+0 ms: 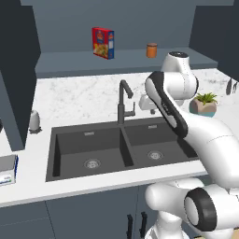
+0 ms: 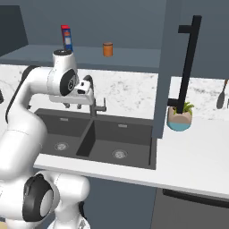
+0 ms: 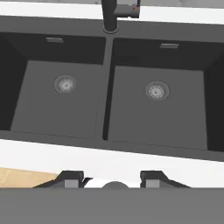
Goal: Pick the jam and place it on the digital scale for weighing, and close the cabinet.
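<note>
Small orange-brown cylindrical jam jar stands upright on the open dark blue-grey wall cabinet's shelf, at about 1 o'clock from the black faucet in the left base view. Red-and-yellow carton box sits on the same shelf, well apart from the jar at its 9 o'clock. Cabinet door with the long black vertical bar handle hangs open in the right base view. Low white digital scale with blue edge lies on the white marble counter at 9 o'clock of the dark double sink. End effector hovers over the sink, fingers spread wide open, holding nothing. Potted green plant sits on the counter at 3 o'clock of the sink.
</note>
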Robot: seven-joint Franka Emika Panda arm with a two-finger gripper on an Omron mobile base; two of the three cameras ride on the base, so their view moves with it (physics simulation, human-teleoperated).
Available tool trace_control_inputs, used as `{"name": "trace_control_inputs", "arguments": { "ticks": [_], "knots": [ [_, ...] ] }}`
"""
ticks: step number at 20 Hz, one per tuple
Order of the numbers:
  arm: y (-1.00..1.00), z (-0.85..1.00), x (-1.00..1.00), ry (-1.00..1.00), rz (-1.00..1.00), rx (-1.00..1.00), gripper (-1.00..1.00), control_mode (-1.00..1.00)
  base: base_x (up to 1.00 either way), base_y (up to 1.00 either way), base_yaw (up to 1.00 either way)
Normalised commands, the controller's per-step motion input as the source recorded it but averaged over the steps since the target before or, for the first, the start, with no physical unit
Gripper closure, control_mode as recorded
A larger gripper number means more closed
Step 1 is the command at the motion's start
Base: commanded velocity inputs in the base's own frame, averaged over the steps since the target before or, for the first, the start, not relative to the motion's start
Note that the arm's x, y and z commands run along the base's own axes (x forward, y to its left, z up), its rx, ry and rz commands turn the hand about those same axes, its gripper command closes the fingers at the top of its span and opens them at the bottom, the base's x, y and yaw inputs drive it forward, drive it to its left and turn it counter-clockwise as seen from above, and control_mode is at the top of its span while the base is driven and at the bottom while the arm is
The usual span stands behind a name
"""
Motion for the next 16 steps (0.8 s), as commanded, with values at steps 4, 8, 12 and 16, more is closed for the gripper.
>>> {"name": "trace_control_inputs", "arguments": {
  "ticks": [4, 8, 12, 16],
  "knots": [
    [0.00, 0.00, -0.21, -0.04, 0.00, 0.00, -1.00, -1.00, 0.00, 0.00, 0.00],
    [0.00, 0.00, -0.48, -0.48, 0.00, -0.11, -1.00, -1.00, 0.00, 0.00, 0.00],
    [0.00, 0.22, -0.43, -0.67, 0.00, -0.14, -1.00, -1.00, 0.00, 0.00, 0.00],
    [-0.03, 0.81, 0.04, -0.47, 0.00, 0.00, -1.00, -1.00, 0.00, 0.00, 0.00]
  ]
}}
